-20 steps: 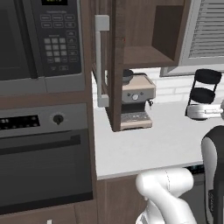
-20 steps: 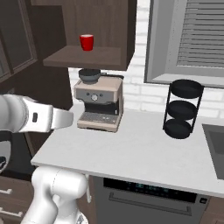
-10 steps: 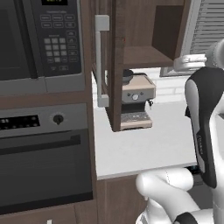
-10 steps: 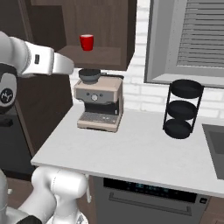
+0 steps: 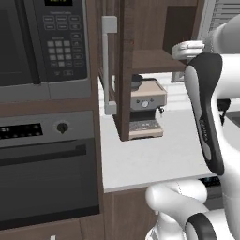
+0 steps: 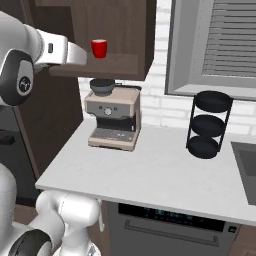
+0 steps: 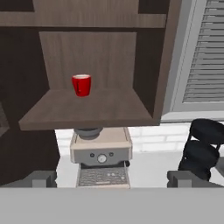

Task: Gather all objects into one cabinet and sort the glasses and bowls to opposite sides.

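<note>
One small red cup (image 7: 81, 84) stands upright on the left part of the cabinet shelf (image 7: 100, 111), well back from its front edge. In the right base view the same cup (image 6: 99, 48) sits on the shelf above the coffee machine. The dark wood cabinet is open, and its door with the grey bar handle (image 5: 109, 65) swings out to the left. My gripper (image 7: 113, 179) is open, its fingertips (image 7: 41, 178) set wide apart. It hangs in front of the cabinet, around shelf level and a good way short of the cup, holding nothing. The bowls are out of view.
A steel espresso machine (image 6: 112, 117) stands on the white counter (image 6: 150, 175) right under the shelf. A black three-tier rack (image 6: 207, 125) stands at the right by the shuttered window (image 6: 225, 40). A microwave (image 5: 42, 42) and wall oven (image 5: 47, 164) fill the left.
My arm has swung up from low over the counter to shelf height in front of the open cabinet. The gripper stayed open, and the cup has not moved.
</note>
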